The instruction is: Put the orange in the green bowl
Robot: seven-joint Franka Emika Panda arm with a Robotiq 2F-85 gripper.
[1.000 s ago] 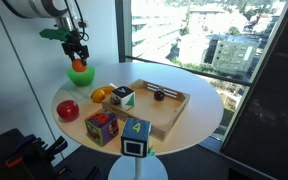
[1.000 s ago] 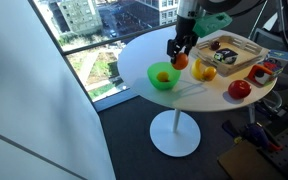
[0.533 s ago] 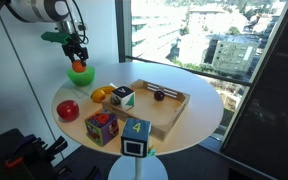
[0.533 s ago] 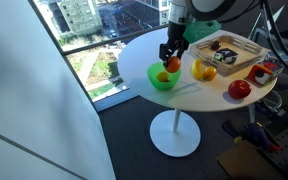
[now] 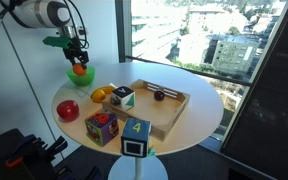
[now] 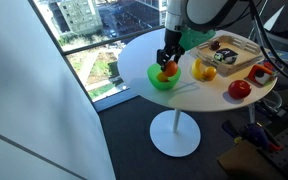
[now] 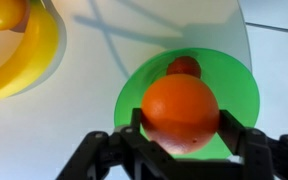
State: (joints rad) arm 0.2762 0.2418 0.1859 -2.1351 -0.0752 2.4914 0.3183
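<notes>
My gripper is shut on the orange, a smooth round orange-red fruit, and holds it straight above the lime-green bowl. In both exterior views the gripper hangs just over the bowl at the table's edge, with the orange between the fingers. A small reddish shape, another fruit, shows in the bowl's bottom in the wrist view.
On the round white table lie a red apple-like fruit, a yellow banana with a paler yellow-orange fruit, toy cubes and a wooden tray. The bowl sits near the table's rim.
The gripper has carried the orange sideways over the bowl and lowered it closer to the rim. Nothing else moved.
</notes>
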